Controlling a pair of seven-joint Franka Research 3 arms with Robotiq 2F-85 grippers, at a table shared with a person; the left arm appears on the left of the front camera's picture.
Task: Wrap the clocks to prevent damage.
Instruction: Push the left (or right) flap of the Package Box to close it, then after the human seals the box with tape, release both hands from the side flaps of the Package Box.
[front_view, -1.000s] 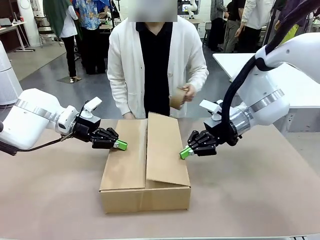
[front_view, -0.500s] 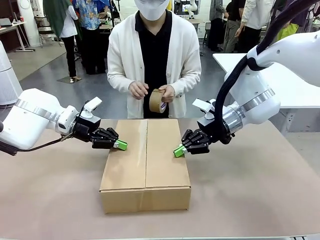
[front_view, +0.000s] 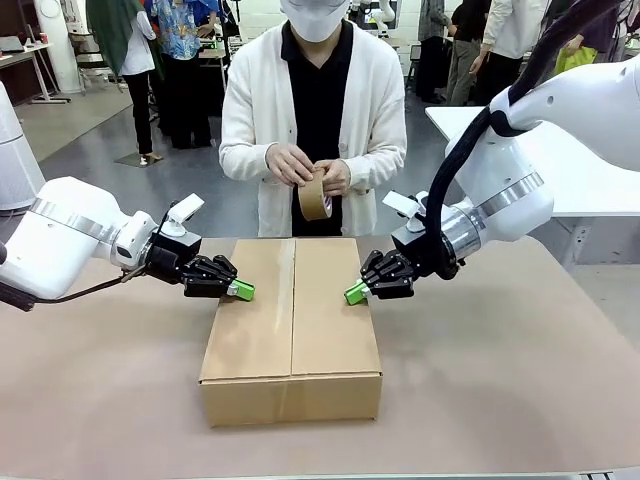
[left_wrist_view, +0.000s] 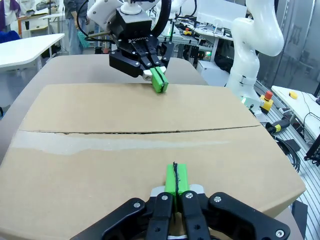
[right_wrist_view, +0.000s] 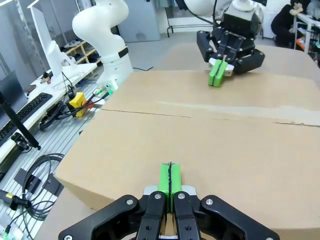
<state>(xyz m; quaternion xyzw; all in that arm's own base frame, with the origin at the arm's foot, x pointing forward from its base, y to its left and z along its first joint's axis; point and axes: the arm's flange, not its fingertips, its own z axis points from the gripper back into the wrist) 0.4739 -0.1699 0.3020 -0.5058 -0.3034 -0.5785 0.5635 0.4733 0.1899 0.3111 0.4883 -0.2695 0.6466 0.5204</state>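
Two pincers, the left pincer (front_view: 243, 291) and the right pincer (front_view: 354, 294), are resting pinched shut and empty on opposite edges of the cardboard box (front_view: 292, 330) lying between them on the desk (front_view: 500, 380). Its flaps are lying flat, with the seam looking unsealed. Beyond it a person's hands (front_view: 290, 165) are working a tape roll (front_view: 314, 197). Taping is what seems to be remaining, and the clocks are presumably sitting inside.

Right flap (front_view: 325, 300) of cardboard box (front_view: 290, 395): near end stood raised a second ago, now lies flat. Right gripper (front_view: 357, 292), jaws together: shifted toward 10 o'clock in front view, green tips now at the flap's right edge. Tape roll (front_view: 314, 195): moved toward 9 o'clock to mid-chest. Person's hands (front_view: 290, 163): one held it before, both now on it.
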